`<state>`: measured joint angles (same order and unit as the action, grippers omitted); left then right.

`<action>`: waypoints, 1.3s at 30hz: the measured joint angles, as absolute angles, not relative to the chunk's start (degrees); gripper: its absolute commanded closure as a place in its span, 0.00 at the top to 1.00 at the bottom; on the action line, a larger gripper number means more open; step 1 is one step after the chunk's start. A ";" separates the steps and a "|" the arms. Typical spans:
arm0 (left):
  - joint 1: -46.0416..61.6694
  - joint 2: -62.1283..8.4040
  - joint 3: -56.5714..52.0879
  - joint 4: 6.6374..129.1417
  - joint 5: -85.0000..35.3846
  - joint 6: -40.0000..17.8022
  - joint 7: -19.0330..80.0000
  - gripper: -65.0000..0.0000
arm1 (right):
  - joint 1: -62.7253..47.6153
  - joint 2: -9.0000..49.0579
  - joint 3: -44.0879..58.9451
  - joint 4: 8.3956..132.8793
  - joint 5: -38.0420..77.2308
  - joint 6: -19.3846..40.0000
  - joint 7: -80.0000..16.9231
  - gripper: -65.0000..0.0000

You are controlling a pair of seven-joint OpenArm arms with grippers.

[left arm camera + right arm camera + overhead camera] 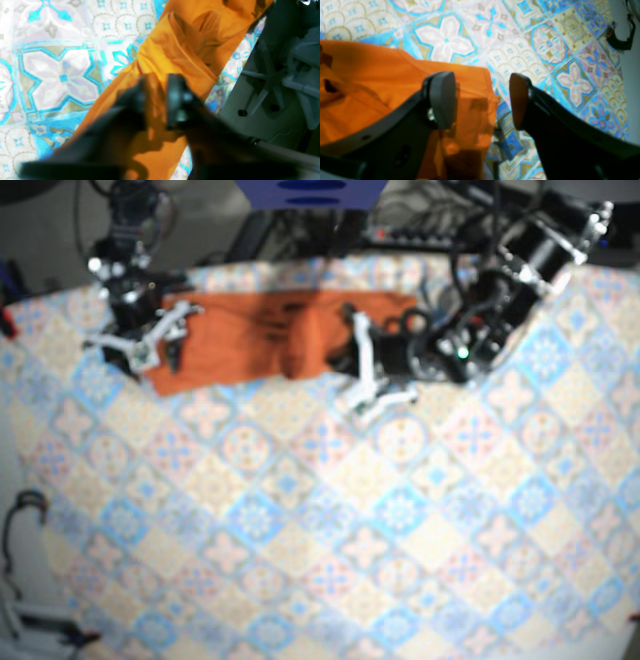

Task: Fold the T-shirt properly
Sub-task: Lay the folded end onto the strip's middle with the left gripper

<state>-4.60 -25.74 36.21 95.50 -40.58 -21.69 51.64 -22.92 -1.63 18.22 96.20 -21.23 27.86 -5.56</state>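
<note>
Orange T-shirt (240, 340) on patterned counter (350, 560), left gripper (157, 100) clenched on its fabric, right gripper (481, 100) released astride its edge.

You see the right gripper (480, 100) with its jaws standing wide apart. The finger pad (442, 100) on the 9 o'clock side is over the orange T-shirt (370, 82), which fills the view from 7 to 10 o'clock. The shirt's edge runs down between the two fingers. The other finger is over the blue patterned tablecloth (495, 37). At 2 o'clock, a small dark hook-like object (620, 37) lies beyond the cloth on a grey surface.
</note>
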 measured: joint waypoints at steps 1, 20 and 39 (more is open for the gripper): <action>-4.62 -25.69 36.21 95.26 -40.91 -20.10 51.59 0.00 | -22.87 -1.63 18.20 96.20 -21.21 28.08 -5.54 0.52; -7.22 -15.16 42.30 84.53 -35.11 -17.32 51.66 0.00 | -22.90 -1.58 18.17 96.20 -21.21 28.03 -5.34 0.52; -6.68 -18.79 42.06 89.56 -30.65 -17.32 51.88 0.00 | -22.70 -1.61 18.39 96.20 -21.21 28.03 -5.34 0.52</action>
<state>-6.68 -18.79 42.06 89.56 -30.65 -17.32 51.88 -22.70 -1.61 18.39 96.20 -21.21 28.03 -5.34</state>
